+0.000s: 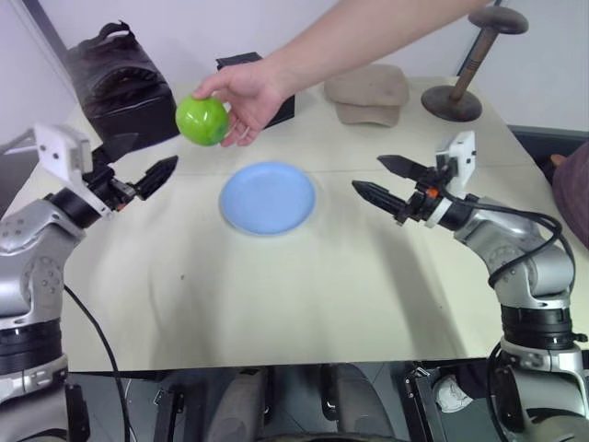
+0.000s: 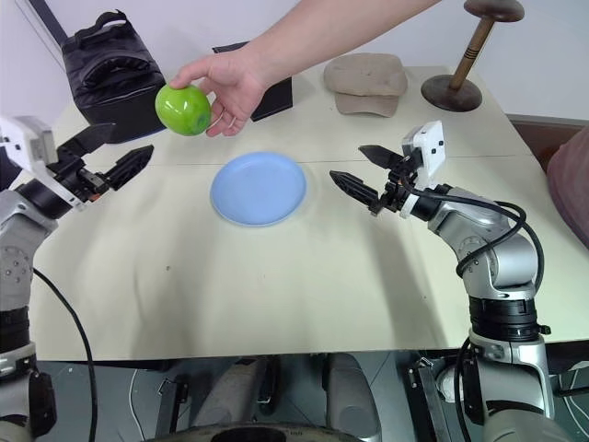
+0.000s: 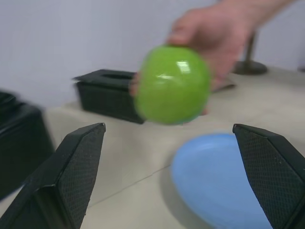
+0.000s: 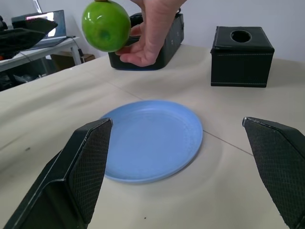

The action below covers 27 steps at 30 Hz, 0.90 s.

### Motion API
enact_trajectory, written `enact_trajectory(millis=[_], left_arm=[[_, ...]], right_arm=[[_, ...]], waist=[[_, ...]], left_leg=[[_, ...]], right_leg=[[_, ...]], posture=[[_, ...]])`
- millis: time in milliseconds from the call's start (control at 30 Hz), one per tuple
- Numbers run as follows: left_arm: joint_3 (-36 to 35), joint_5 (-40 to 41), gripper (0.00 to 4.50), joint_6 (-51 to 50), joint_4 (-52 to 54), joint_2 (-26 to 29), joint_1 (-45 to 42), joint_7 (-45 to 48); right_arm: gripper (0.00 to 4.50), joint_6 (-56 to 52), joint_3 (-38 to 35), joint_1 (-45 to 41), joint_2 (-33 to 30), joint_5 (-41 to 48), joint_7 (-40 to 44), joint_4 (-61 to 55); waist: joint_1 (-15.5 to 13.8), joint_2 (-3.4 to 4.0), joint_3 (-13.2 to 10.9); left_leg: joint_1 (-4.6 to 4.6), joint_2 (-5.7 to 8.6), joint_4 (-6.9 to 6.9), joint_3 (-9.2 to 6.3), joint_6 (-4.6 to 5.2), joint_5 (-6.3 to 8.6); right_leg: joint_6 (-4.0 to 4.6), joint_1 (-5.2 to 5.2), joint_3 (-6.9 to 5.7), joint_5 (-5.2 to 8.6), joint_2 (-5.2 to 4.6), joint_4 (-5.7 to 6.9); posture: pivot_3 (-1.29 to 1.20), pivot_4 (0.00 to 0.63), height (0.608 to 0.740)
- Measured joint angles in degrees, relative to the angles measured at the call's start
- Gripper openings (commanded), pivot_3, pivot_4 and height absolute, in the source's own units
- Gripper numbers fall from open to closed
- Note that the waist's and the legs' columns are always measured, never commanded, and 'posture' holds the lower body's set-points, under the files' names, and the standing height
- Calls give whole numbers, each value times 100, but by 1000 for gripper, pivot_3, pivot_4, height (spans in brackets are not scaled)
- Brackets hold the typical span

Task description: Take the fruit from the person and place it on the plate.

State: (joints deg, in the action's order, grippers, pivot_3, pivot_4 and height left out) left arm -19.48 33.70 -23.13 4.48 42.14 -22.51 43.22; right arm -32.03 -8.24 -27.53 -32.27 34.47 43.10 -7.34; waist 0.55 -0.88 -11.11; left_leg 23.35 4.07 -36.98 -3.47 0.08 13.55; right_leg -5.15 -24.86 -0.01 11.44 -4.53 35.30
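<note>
Apple (image 1: 202, 121), held in the person's hand (image 1: 247, 96) above the table, hangs just beyond the spread-fingered left gripper (image 1: 138, 163); right wrist view shows a holed black box (image 4: 242, 56).

A pale beige surface (image 1: 276, 295) carries a black padded bag (image 1: 120, 83) at its far left corner, a black square box with a round top hole (image 4: 242, 56), a tan folded cap (image 1: 368, 94) and a dark wooden stand with a round base (image 1: 453, 101) at the far right.
</note>
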Motion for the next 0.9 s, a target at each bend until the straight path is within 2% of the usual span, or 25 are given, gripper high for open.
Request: enact_trajectory(millis=[200, 600, 700, 733, 900], left_arm=[[492, -419, 4500, 266, -699, 88, -842, 364], [1132, -1237, 4500, 970, -2102, -545, -1782, 400], [1164, -1330, 3671, 1102, -2283, -660, -1888, 395], [1164, -1333, 3227, 1140, -2326, -695, -1888, 394], [1164, -1382, 3140, 1242, -2388, -738, -1888, 384]], right_arm=[[4467, 110, 22, -31, 186, -105, -77, 71], [4467, 159, -1, 171, 239, -125, -316, -34], [4500, 175, -8, 200, 264, -126, -386, -44], [4500, 192, -12, 212, 267, -126, -406, -44], [4500, 248, -17, 238, 279, -156, -457, -45]], waist=[[4, 0, 0], [7, 0, 0], [9, 0, 0], [7, -1, 0], [6, 0, 0]], left_leg=[[0, 1, 0, 0, 0, 0], [1, 1, -1, 0, 0, 0], [1, 2, -1, 0, 0, 0], [1, 2, -1, 0, 0, 0], [1, 2, -2, 0, 0, 0]], right_leg=[[-2, -1, -2, -1, 3, 1], [-4, -2, -1, -2, 4, 2], [-5, -1, -1, -3, 3, 2], [-5, -2, -1, -3, 3, 2], [-6, -1, -1, -3, 2, 2]], posture=[[0, 150, 740], [0, 150, 740], [0, 150, 740], [0, 150, 740], [0, 150, 740]])
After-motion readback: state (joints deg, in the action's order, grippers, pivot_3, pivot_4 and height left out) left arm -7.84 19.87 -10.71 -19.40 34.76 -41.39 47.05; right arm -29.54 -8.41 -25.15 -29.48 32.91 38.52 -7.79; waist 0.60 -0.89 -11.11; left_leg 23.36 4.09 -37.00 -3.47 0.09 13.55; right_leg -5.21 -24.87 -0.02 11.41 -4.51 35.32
